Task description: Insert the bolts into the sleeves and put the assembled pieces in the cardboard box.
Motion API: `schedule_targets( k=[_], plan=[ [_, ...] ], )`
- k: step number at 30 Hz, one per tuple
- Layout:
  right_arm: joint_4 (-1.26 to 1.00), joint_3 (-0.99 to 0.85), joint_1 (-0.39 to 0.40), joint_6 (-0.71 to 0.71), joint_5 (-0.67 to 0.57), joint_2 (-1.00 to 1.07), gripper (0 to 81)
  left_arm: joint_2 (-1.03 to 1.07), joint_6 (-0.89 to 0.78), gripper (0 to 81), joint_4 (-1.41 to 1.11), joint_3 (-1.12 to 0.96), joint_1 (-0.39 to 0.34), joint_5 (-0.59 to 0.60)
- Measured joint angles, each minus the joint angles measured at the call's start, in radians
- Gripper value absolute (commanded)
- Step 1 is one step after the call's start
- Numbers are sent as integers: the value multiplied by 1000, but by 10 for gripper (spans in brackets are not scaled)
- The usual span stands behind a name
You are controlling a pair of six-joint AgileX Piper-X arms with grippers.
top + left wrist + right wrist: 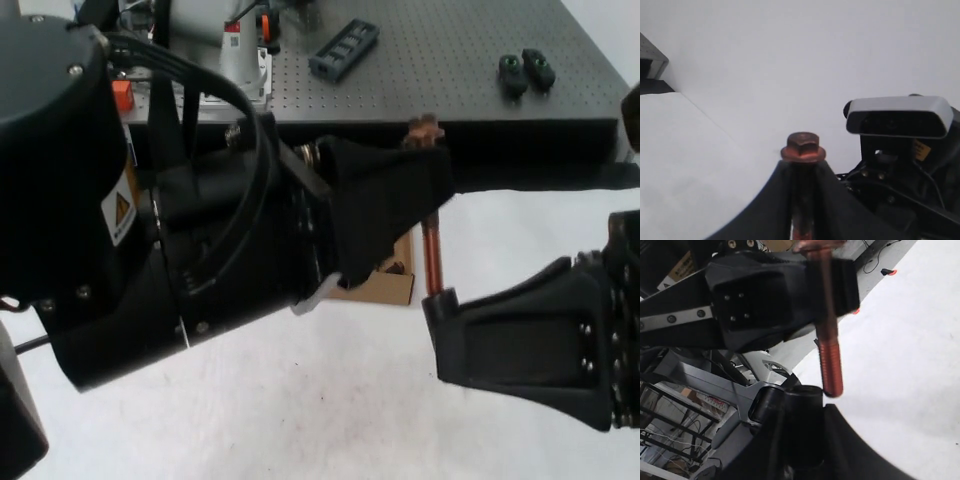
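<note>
My left gripper (428, 195) is shut on a copper bolt (432, 245), held upright above the white cloth. Its hex head (803, 146) stands above the fingers (771, 200) in the left wrist view. The threaded tip (832, 377) points down at the mouth of a black sleeve (802, 422). My right gripper (441, 300) is shut on that sleeve, directly below the bolt. In the right wrist view the tip sits at the sleeve's rim; I cannot tell whether it has entered. The cardboard box (392, 282) lies behind the bolt, mostly hidden by the left arm.
On the perforated bench at the back lie two dark rounded objects (513, 72) (540, 66) and a dark slotted rack (343, 48). The left arm's bulky body (150, 230) blocks the left half of the high view. White cloth (330, 400) covers the near surface.
</note>
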Motion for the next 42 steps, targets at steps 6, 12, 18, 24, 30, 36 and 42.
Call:
schedule_targets(
  k=[6,12,18,24,30,36,42],
  plan=[
    [-3,0,0,-23,51,0,25,0,-20,7,-16,0,0,-7],
    [-80,0,0,0,87,0,25,0,-39,7,-16,0,0,-7],
    [-94,0,0,5,94,0,25,0,-48,7,-16,0,0,-7],
    [-97,0,0,5,90,0,25,0,-76,7,-18,0,0,9],
    [-133,0,0,5,92,0,25,0,-90,74,-16,0,2,62],
    [-164,2,0,5,179,0,25,0,-137,518,-11,0,2,92],
    [-214,0,-22,-33,408,58,25,0,-118,533,-6,0,0,6]
  ],
)
